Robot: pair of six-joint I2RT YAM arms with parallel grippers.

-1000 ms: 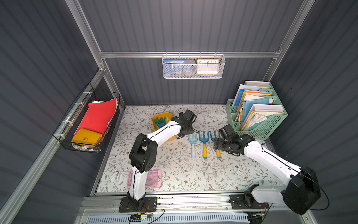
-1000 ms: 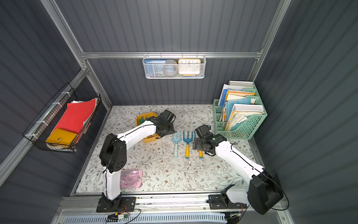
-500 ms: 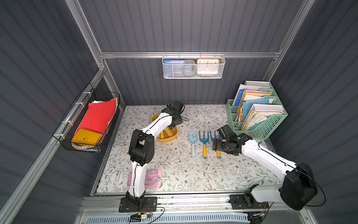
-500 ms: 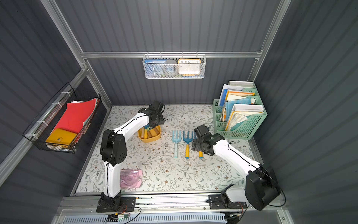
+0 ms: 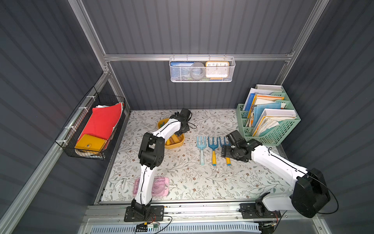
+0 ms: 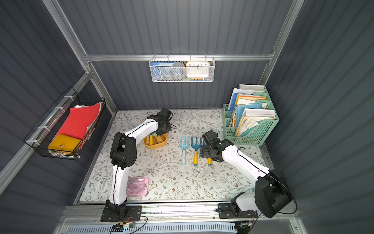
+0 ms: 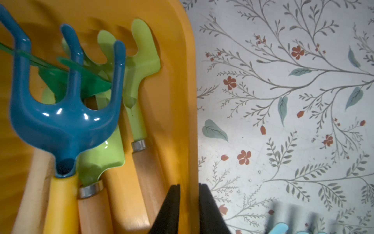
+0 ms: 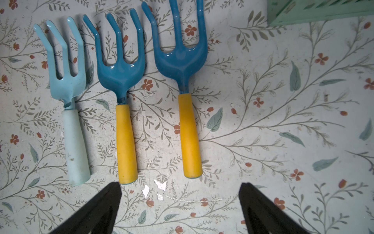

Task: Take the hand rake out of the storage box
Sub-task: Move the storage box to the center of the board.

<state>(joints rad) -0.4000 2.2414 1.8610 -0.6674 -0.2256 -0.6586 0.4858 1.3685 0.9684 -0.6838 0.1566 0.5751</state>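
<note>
Rake point(image 7: 64, 125) lies in box point(image 7: 174, 91).
Left end effector point(image 7: 189, 185) pinches box wall, right end effector point(image 8: 180, 184) gapes; tangled tines may drag green tools point(image 7: 139, 60) out.

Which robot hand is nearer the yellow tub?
Left. The left hand clamps the rim of the yellow tub; the right hand hovers over the laid-out rakes, well away.

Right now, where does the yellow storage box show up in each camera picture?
In a top view: storage box left of centre, partly hidden by the left arm.
In a top view: same place, left of three laid-out hand rakes.
Left wrist: close up, its wall fills much of the picture, blue hand rake inside.
Right wrist: not in it.
Shared landmark: the floral table cover, in all four.
</note>
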